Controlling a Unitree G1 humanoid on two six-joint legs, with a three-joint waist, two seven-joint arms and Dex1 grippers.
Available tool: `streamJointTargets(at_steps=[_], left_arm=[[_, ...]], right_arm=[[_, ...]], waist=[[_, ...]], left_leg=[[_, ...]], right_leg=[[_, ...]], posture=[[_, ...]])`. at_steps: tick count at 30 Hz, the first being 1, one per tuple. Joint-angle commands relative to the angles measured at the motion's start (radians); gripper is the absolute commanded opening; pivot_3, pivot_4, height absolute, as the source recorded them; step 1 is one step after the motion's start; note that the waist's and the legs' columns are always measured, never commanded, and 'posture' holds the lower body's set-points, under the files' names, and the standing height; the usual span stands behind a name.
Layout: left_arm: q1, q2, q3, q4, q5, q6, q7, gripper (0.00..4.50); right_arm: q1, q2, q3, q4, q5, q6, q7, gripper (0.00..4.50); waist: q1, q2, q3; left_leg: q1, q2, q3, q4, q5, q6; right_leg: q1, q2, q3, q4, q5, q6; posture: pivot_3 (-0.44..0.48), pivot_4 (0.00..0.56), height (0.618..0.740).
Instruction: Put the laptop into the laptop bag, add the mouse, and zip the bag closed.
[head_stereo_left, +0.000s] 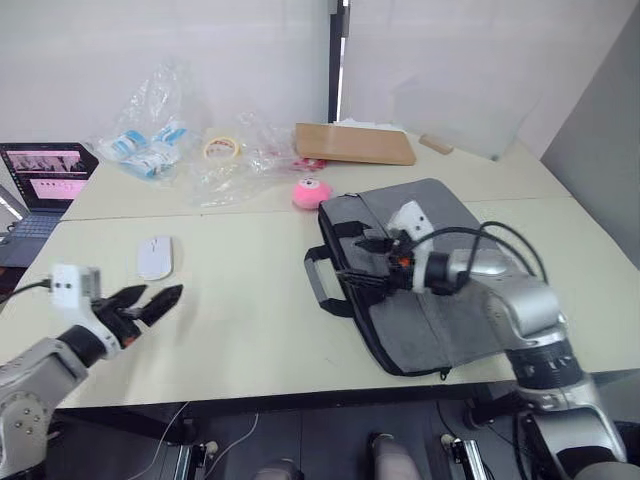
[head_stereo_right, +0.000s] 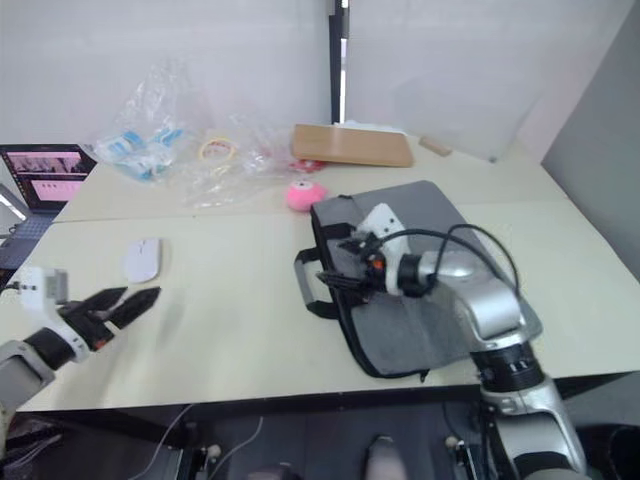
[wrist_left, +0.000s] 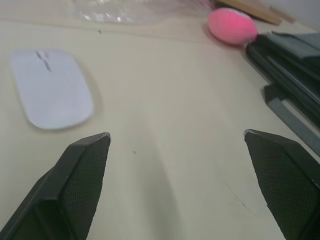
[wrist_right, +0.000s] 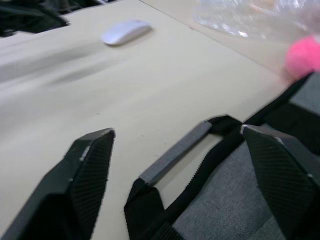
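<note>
The grey laptop bag (head_stereo_left: 440, 330) lies flat on the right half of the table, its black strap handles (wrist_right: 170, 156) pointing toward the table's middle. My right gripper (head_stereo_left: 362, 262) hovers open over the bag's handle edge, one finger on either side of a handle in the right wrist view. The white mouse (head_stereo_left: 155, 257) rests on the table at the left. My left gripper (head_stereo_left: 150, 300) is open just in front of the mouse and slightly to its right, holding nothing. The laptop is in view at the far left.
A round pink plush toy (head_stereo_left: 312, 192) sits just behind the bag. Behind it lie a brown cardboard slab (head_stereo_left: 353, 144), crumpled plastic bags (head_stereo_left: 150, 140) and a tape roll (head_stereo_left: 221, 147). A small dark laptop with a lit screen (head_stereo_left: 45, 180) stands at far left.
</note>
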Motion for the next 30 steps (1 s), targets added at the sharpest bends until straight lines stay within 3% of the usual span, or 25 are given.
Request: streamJointTargets(at_steps=[1, 3, 7, 11, 14, 18, 23, 30], left_arm=[[-0.001, 0.136, 0.056, 0.172, 0.061, -0.11, -0.134, 4.5], [0.016, 0.235, 0.041, 0.309, 0.144, -0.222, -0.238, 4.5], [-0.012, 0.333, 0.021, 0.52, 0.226, -0.387, -0.339, 4.5], [-0.043, 0.417, 0.001, 0.736, 0.318, -0.565, -0.419, 4.5], [-0.126, 0.495, -0.008, 0.946, 0.351, -0.663, -0.461, 4.5], [-0.209, 0.558, -0.032, 1.137, 0.384, -0.734, -0.483, 4.5], [-0.214, 0.569, -0.045, 1.229, 0.4, -0.771, -0.532, 4.5], [-0.214, 0.564, -0.043, 1.234, 0.393, -0.778, -0.549, 4.5]], right_arm=[[0.013, -0.108, -0.096, 0.0, -0.008, -0.069, 0.065, 4.49], [0.018, -0.226, -0.145, 0.08, -0.05, -0.124, 0.117, 4.49], [-0.022, -0.352, -0.203, 0.265, -0.084, -0.217, 0.174, 4.49], [-0.037, -0.447, -0.221, 0.489, -0.222, -0.514, 0.174, 4.49], [-0.082, -0.529, -0.211, 0.795, -0.308, -0.733, 0.195, 4.49], [-0.129, -0.594, -0.18, 1.071, -0.405, -0.946, 0.163, 4.49], [-0.19, -0.591, -0.179, 1.213, -0.436, -1.011, 0.17, 4.49], [-0.241, -0.579, -0.177, 1.272, -0.459, -1.031, 0.177, 4.49]], waist=[[0.0, 0.0, 0.0], [0.002, 0.0, 0.0], [0.001, 0.0, 0.0], [-0.016, 0.0, 0.0], [-0.023, 0.0, 0.0], [-0.029, 0.001, 0.001], [-0.056, 0.002, 0.001], [-0.071, 0.002, 0.001]], left_leg=[[0.0, 0.0, 0.0, 0.0, 0.0, 0.0], [0.0, 0.0, 0.002, -0.001, 0.0, 0.0], [0.003, 0.001, 0.013, -0.009, 0.0, 0.0], [0.003, 0.003, 0.015, -0.011, 0.0, 0.0], [0.003, 0.003, 0.017, -0.012, 0.0, 0.0], [0.003, 0.003, 0.017, -0.014, 0.0, 0.0], [0.004, 0.005, 0.02, -0.015, 0.0, 0.0], [0.004, 0.007, 0.018, -0.015, -0.001, 0.001]], right_leg=[[0.0, 0.0, 0.0, 0.0, 0.0, 0.0], [-0.002, 0.0, 0.0, 0.0, 0.0, 0.0], [-0.002, 0.0, 0.0, -0.004, 0.0, 0.0], [-0.003, 0.001, -0.001, -0.005, 0.0, -0.002], [-0.003, 0.001, -0.002, -0.006, 0.0, -0.002], [-0.004, 0.001, -0.002, -0.007, 0.0, -0.003], [-0.004, 0.001, -0.001, -0.006, 0.001, -0.003], [-0.005, 0.002, -0.001, -0.005, 0.001, -0.004]], posture=[[0.0, 0.15, 0.74], [0.0, 0.15, 0.74], [0.0, 0.15, 0.74], [0.0, 0.15, 0.74], [0.0, 0.15, 0.74], [0.0, 0.15, 0.74], [0.0, 0.15, 0.74], [0.0, 0.15, 0.74]])
